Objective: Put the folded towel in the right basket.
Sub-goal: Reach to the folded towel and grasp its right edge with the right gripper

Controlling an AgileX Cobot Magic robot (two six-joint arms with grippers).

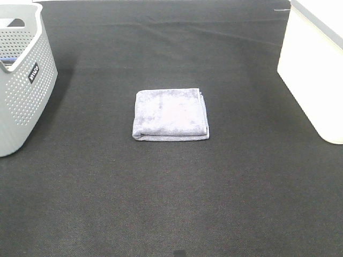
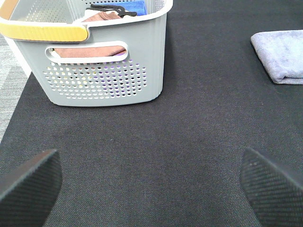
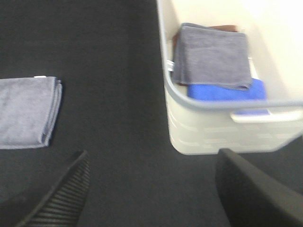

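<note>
The folded grey-lilac towel (image 1: 170, 114) lies flat in the middle of the black table. It also shows in the left wrist view (image 2: 281, 54) and the right wrist view (image 3: 26, 111). The right basket (image 1: 308, 75) is white and stands at the table's right edge. In the right wrist view (image 3: 213, 135) it holds a grey towel (image 3: 213, 56) on a blue one (image 3: 227, 92). My left gripper (image 2: 151, 189) is open and empty above the cloth, between the left basket and the towel. My right gripper (image 3: 151, 198) is open and empty, between the towel and the right basket. Neither gripper shows in the high view.
A grey perforated basket (image 1: 21, 101) stands at the left edge. In the left wrist view (image 2: 104, 80) it has a yellow handle and holds brown and blue towels. Black cloth (image 1: 171, 203) covers the table.
</note>
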